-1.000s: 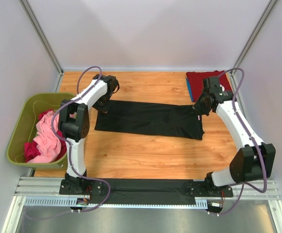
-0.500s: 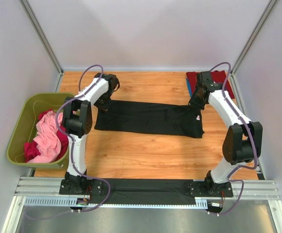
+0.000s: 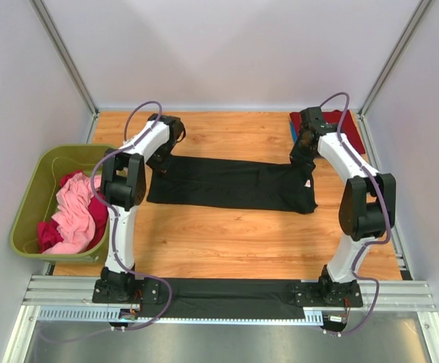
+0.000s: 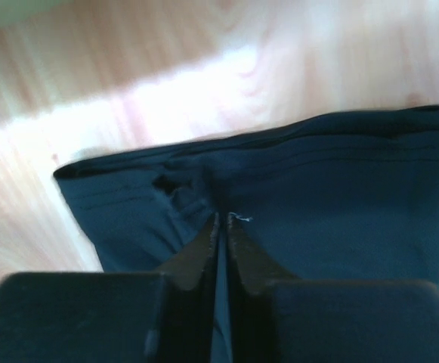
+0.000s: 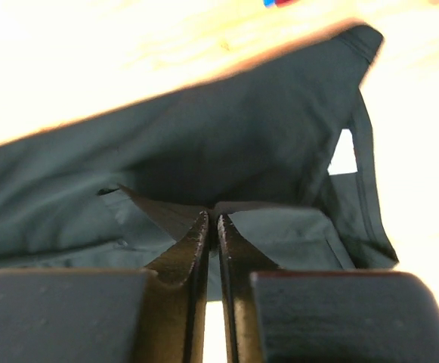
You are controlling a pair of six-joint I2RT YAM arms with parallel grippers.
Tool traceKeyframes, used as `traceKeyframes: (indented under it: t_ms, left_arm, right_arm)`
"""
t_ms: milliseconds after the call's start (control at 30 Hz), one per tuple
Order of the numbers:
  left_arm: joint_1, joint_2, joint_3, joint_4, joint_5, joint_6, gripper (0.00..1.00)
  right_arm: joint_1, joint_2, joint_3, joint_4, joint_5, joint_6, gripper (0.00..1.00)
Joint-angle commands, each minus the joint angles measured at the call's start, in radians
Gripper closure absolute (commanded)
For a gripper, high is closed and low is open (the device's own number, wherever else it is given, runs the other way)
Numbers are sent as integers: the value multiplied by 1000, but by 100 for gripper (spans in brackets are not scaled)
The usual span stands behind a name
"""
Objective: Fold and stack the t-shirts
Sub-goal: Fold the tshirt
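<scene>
A black t-shirt lies folded into a long strip across the middle of the wooden table. My left gripper is shut on its left end; in the left wrist view the jaws pinch the dark cloth. My right gripper is shut on the shirt's right end, lifted a little; the right wrist view shows the closed fingertips nipping a fold of the cloth. A dark red shirt lies folded on a blue one at the back right.
An olive-green bin stands at the left edge, holding pink and magenta shirts. A black cloth strip lies along the front rail between the arm bases. Walls close in on three sides.
My right arm has come down a little, keeping the shirt's right end about where it was. The right end is now bunched and raised. The left gripper has barely moved.
</scene>
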Motion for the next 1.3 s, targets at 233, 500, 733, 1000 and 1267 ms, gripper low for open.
traceKeyframes:
  t_ms: [233,500,733,1000,1267]
  left_arm:
    - [8,-101,200,-334,-158,146,59]
    - [-40,-132,138,-79,-14,609,57]
    - [-137,-293,-198,230,83,812,53]
    - [-72,-195,-294,183,124,802,53]
    - [-29,-92,-297,37,37,705,53]
  right_arm:
    - [-47,37,255,-137,32,-61,65]
    - [-44,-147,-130,-182,-79,-4,64]
    - [-47,-181,-332,-56,-206,0,65]
    - [-62,-106,-404,-5,-79,-26,67]
    - [-84,-109,-432,-21,41,-53,67]
